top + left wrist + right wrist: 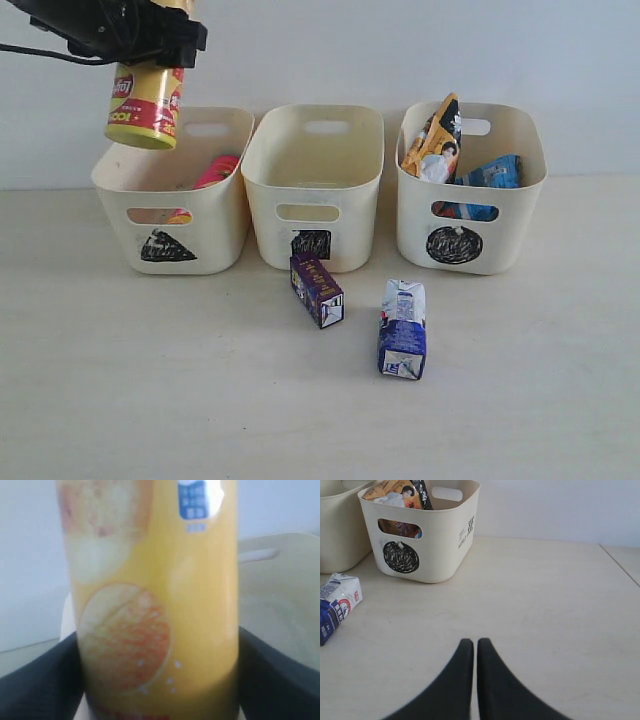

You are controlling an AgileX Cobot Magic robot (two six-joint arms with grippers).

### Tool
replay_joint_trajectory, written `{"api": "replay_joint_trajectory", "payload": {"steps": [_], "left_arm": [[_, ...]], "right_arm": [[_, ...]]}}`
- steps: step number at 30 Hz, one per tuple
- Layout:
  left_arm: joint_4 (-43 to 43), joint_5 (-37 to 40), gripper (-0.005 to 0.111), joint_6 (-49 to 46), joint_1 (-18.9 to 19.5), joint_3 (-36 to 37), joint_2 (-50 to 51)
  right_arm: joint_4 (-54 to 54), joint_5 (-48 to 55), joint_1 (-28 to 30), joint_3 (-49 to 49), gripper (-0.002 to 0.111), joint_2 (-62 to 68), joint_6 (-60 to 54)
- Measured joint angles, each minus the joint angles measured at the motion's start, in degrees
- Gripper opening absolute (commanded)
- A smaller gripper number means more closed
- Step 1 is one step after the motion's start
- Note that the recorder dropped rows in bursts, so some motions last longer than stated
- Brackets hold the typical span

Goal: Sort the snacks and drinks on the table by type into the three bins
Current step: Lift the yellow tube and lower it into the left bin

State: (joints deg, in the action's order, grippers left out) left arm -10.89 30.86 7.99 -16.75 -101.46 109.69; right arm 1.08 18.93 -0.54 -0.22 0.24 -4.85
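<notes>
Yellow chip tube, upright & clamped in your L gripper, hangs above triangle bin's left edge, bin directly below, pink tube inside; R gripper closed, empty, over table.

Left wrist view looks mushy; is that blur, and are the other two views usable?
Left wrist view: the yellow tube fills the frame, too close to focus, its print smeared. Exterior view: sharp, evenly lit, soft shadows beside the blue carton. Right wrist view: table and circle bin crisp, right gripper edges slightly soft.
</notes>
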Motion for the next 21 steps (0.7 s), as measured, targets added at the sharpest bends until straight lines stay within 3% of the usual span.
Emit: {"api": "replay_joint_trajectory", "payload": {"steps": [9, 16, 18, 21], "left_arm": [[-1.1, -1.4, 0.004, -0.1, 3.6, -13.4, 16.6], [-1.3, -1.4, 0.004, -0.1, 4.3, -14.3, 20.3], [-1.3, -1.4, 0.012, -0.1, 4.4, -14.3, 20.5], [-1.5, -1.4, 0.035, -0.1, 4.6, -14.4, 20.8]], "right_arm": [[0.0, 0.0, 0.0, 0.0, 0.0, 0.0, 0.0], [0.0, 0.0, 0.0, 0.0, 0.0, 0.0, 0.0], [0.0, 0.0, 0.0, 0.0, 0.0, 0.0, 0.0], [0.0, 0.0, 0.0, 0.0, 0.0, 0.0, 0.0]]}}
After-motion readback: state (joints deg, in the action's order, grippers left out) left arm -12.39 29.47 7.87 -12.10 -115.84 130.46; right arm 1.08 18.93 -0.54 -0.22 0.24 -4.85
